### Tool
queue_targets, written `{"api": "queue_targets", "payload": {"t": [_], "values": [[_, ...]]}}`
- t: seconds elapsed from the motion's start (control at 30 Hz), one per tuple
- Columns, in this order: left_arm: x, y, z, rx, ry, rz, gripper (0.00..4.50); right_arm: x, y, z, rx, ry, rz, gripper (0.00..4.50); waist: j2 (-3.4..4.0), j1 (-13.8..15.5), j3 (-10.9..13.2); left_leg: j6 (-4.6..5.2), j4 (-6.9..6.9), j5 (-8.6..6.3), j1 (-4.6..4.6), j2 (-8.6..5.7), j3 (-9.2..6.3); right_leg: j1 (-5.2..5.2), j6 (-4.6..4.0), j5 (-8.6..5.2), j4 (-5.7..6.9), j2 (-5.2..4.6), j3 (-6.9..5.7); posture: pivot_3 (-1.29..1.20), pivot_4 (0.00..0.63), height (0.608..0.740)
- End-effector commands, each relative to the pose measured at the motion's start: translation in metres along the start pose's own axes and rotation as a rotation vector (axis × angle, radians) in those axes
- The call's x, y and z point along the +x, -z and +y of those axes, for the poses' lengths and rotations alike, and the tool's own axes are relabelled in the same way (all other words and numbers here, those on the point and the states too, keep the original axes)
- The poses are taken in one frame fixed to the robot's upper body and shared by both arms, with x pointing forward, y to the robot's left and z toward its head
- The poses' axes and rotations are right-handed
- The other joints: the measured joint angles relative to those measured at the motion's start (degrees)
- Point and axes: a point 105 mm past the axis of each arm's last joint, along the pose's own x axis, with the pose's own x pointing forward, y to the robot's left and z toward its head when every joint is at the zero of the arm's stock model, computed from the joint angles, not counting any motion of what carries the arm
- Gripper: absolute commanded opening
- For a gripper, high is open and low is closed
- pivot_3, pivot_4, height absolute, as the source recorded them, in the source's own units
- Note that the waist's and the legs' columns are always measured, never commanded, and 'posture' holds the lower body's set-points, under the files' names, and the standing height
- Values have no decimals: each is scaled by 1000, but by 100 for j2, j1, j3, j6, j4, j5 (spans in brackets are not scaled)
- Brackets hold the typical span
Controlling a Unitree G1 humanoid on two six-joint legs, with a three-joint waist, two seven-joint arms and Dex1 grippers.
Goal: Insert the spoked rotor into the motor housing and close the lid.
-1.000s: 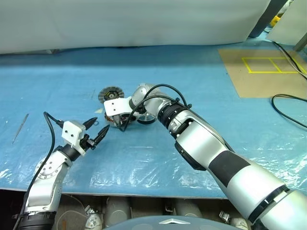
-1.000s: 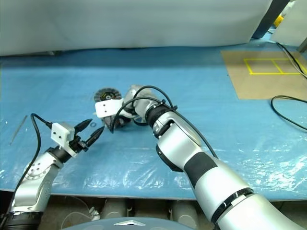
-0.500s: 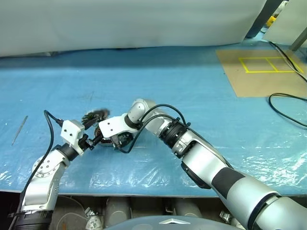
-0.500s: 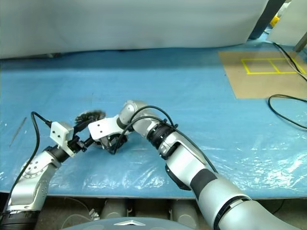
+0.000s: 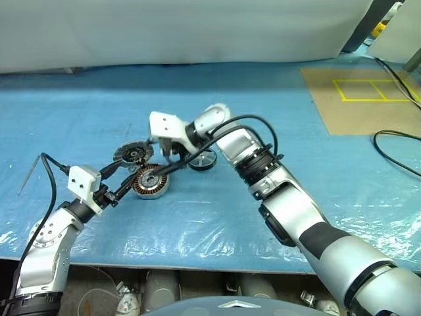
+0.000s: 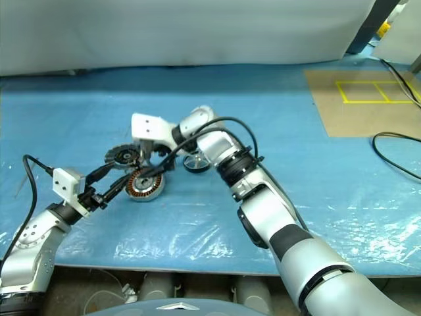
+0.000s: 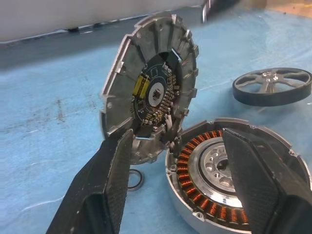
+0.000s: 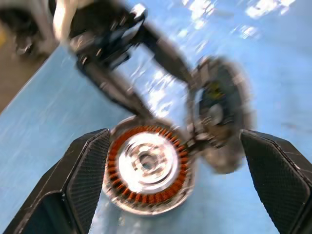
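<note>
Blue plastic sheeting, crinkled and glossy, covers the surface (image 5: 217,217); a white cloth hangs behind its far edge, and a brown board with yellow taped lines (image 5: 365,99) lies at the far right corner. No brand, label or readable writing shows on any part.

Near the middle of the surface, towards the left edge, lies the motor housing (image 5: 148,182), a round silver-grey puck with a ring of copper-orange windings around a silver hub, open side up. Touching its rim on the far-left side, the lid (image 5: 132,154), a ribbed silver-grey disc with a dark centre, leans tilted on edge. A small dark ring (image 7: 132,179) lies on the sheet just beside both. The spoked rotor (image 5: 202,160), a dark wheel-like ring with silver spokes, lies flat just to the right of the housing, apart from it.

The left tool (image 5: 118,184) reaches level from the left, its 2 black fingers (image 7: 114,165) parted either side of the housing's near-left rim and the lid's lower edge, gripping nothing. The right tool (image 8: 170,170) hangs above the housing, its 2 fingers spread wide and empty.
</note>
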Motion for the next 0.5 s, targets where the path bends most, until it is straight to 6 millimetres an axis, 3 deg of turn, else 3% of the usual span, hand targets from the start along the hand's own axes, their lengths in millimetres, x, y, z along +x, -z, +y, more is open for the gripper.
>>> {"api": "queue_targets", "payload": {"t": [0.03,0.23,0.5], "values": [[-9,-4,22,56,-90,17,3044,-27,-24,-17,11,114,-171,4453,-1,1,0,-1,1,1,0,-1,0,0,0,0,0,0,0,0,150,740],[-5,3,40,65,-174,45,3044,-68,-19,-35,100,318,-305,4453,-5,13,-1,-18,2,11,0,-1,0,1,2,1,0,0,0,0,150,740],[9,28,37,107,-102,155,3044,-105,12,-39,168,484,-278,4453,-9,20,-2,-21,2,13,-1,-5,-1,1,5,3,0,0,1,0,150,740]]}}
